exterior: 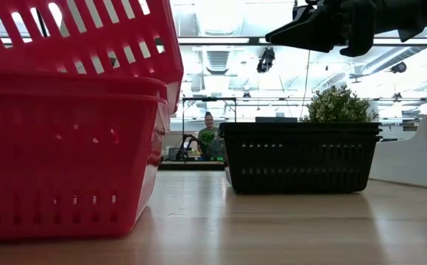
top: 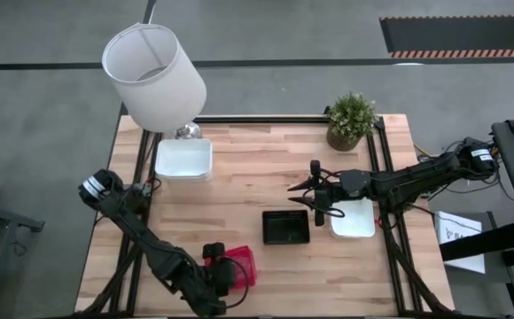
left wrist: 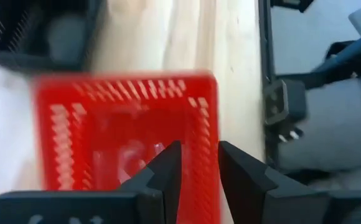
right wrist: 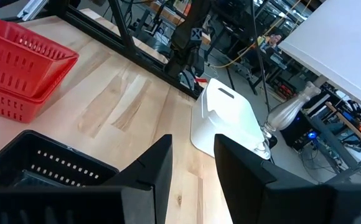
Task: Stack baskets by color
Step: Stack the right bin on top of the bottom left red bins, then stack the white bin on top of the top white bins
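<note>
Two red baskets [top: 239,266] sit nested near the table's front edge. The upper one [exterior: 73,37] rests tilted in the lower one [exterior: 66,154]. My left gripper [left wrist: 199,149] is open, with a finger on either side of the upper red basket's side wall [left wrist: 206,124]. A black basket [top: 285,227] stands at mid-table with a white basket [top: 354,217] to its right. Another white basket [top: 183,159] lies at the far left. My right gripper [top: 315,190] hangs open and level above the black basket, with nothing between its fingers.
A white lampshade [top: 155,75] on its lamp stands over the far-left corner beside the white basket there. A potted plant [top: 352,120] stands at the far right. Bare wood lies between the black basket and the far edge. Black frame rails run along both table sides.
</note>
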Available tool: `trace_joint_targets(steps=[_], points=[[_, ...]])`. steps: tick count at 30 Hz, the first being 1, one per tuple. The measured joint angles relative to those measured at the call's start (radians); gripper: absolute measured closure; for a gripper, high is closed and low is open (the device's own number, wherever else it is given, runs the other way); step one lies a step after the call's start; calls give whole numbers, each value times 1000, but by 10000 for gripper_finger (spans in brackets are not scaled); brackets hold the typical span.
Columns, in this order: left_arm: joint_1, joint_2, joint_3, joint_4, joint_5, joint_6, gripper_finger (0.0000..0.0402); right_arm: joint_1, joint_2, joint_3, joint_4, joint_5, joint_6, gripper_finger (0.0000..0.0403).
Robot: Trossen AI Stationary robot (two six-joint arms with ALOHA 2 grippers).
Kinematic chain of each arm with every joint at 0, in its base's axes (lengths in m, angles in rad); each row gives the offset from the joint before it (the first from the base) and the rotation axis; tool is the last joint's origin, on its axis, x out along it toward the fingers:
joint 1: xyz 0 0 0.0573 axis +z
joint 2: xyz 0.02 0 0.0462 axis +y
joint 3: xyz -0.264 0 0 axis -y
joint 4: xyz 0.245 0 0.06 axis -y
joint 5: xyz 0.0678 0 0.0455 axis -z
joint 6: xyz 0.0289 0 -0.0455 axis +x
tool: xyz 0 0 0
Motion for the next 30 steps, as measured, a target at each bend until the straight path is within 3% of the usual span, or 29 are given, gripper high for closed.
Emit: trace_joint_targets(steps=[7,10,14,16,19,26,30], points=[[57,-23,-11,135,-178,431,332,0,0,0,-4,0,0,291],[109,-22,-57,191,-156,532,351,0,0,0,-4,0,0,291],[178,-24,-177,439,-2,634,380,0,0,0,-4,0,4,291],[202,-27,-218,499,94,611,393,0,0,0,-7,0,9,291],[216,-48,-240,430,174,481,399,0,0,0,-13,0,11,291],[215,-84,-239,379,198,424,398,0,0,0,-26,0,11,291],[216,-103,-239,359,196,502,398,0,0,0,-30,0,28,291]])
